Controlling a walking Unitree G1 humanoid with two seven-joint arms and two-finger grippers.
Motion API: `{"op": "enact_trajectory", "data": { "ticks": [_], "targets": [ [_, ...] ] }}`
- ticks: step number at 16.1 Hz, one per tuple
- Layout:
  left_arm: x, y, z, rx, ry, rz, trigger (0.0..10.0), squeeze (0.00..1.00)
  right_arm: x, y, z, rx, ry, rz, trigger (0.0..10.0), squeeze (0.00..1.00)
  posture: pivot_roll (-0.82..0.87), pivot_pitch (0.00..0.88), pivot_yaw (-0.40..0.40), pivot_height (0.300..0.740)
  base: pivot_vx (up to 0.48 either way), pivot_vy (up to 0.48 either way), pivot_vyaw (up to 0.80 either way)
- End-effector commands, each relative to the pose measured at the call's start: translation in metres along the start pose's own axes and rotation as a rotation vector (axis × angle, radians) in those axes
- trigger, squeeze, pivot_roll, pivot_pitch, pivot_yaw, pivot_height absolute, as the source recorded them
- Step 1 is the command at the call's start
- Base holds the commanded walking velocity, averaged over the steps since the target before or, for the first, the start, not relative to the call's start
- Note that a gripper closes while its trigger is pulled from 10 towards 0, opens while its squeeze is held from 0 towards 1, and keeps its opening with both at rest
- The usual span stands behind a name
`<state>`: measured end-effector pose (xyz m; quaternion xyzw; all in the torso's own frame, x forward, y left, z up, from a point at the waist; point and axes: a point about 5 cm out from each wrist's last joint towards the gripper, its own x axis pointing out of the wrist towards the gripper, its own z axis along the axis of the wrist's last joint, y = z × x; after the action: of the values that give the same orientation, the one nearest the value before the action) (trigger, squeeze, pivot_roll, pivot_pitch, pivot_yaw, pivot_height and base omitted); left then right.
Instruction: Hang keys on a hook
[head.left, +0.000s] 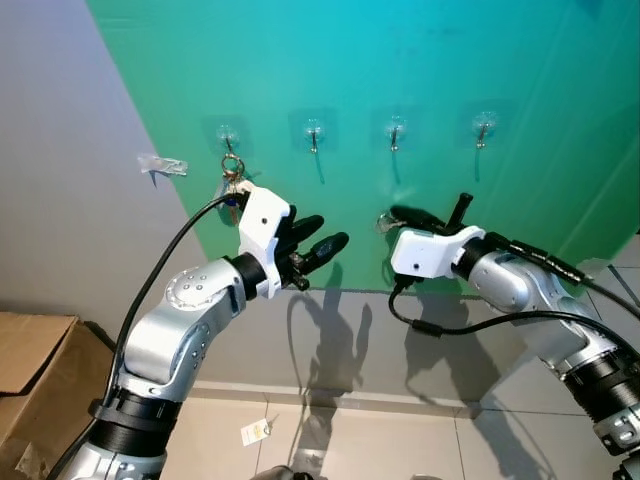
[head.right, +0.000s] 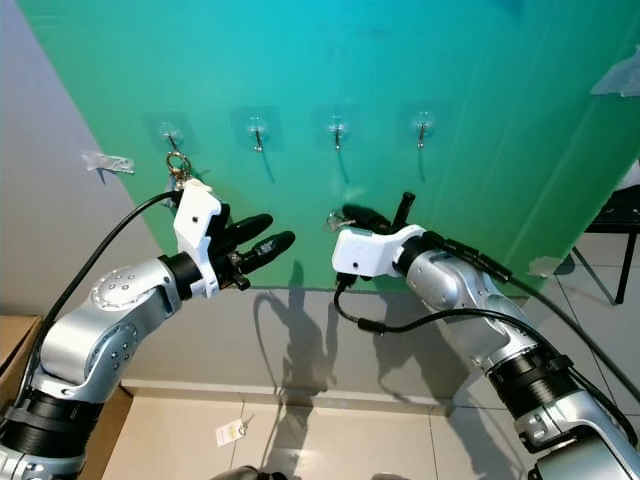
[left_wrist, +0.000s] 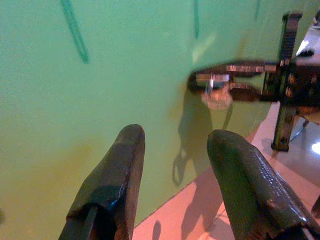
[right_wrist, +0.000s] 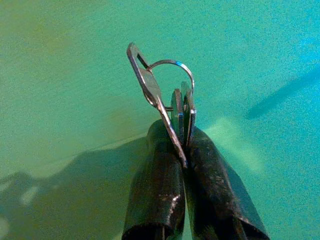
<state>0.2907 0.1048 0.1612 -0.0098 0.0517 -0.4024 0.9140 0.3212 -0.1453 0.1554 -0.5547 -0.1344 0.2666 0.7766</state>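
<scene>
While four hooks (head.left: 313, 130) line up, right gripper (right_wrist: 182, 145) pinches keys (right_wrist: 170, 100).

I see the green wall panel (head.left: 420, 60) carrying four clear stick-on hooks in a row. The leftmost hook (head.left: 227, 135) holds a key bunch (head.left: 233, 178) hanging at its 6 o'clock; the other three (head.left: 313, 130) (head.left: 395, 130) (head.left: 484, 127) hang bare. On the tiled floor (head.left: 400, 445), at about 7 o'clock, lies what may be a small paper tag (head.left: 256, 431)
</scene>
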Motion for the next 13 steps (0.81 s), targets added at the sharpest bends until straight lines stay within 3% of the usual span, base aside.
{"op": "enact_trajectory", "data": {
  "ticks": [1,6,9,12,13],
  "targets": [
    [0.0,0.0,-0.011,0.012,0.045,0.014,10.0,0.0,0.004,-0.032,0.004,0.129,-0.025,-0.174,0.0,0.0,-0.15,0.001,0.122,0.74,0.0,0.0,0.0],
    [-0.01,-0.009,-0.053,0.059,0.062,0.112,10.0,0.0,0.002,-0.022,0.005,0.114,-0.075,-0.195,0.0,0.0,-0.16,0.0,0.126,0.74,0.0,0.0,0.0],
    [-0.012,-0.025,-0.059,0.09,0.048,0.071,10.0,0.0,-0.001,-0.019,0.006,0.262,-0.081,-0.206,0.0,0.0,-0.16,0.006,0.125,0.74,0.0,0.0,0.0],
    [-0.007,-0.028,-0.059,0.099,0.03,0.067,10.0,0.0,0.0,-0.026,0.011,0.443,-0.121,-0.219,0.0,0.0,-0.16,0.01,0.125,0.74,0.0,0.0,0.0],
    [-0.007,-0.028,-0.059,0.103,0.029,0.068,10.0,0.0,-0.001,-0.027,0.013,0.274,-0.125,-0.205,0.0,0.0,-0.16,0.011,0.127,0.74,0.0,0.0,0.0]
  ]
}}
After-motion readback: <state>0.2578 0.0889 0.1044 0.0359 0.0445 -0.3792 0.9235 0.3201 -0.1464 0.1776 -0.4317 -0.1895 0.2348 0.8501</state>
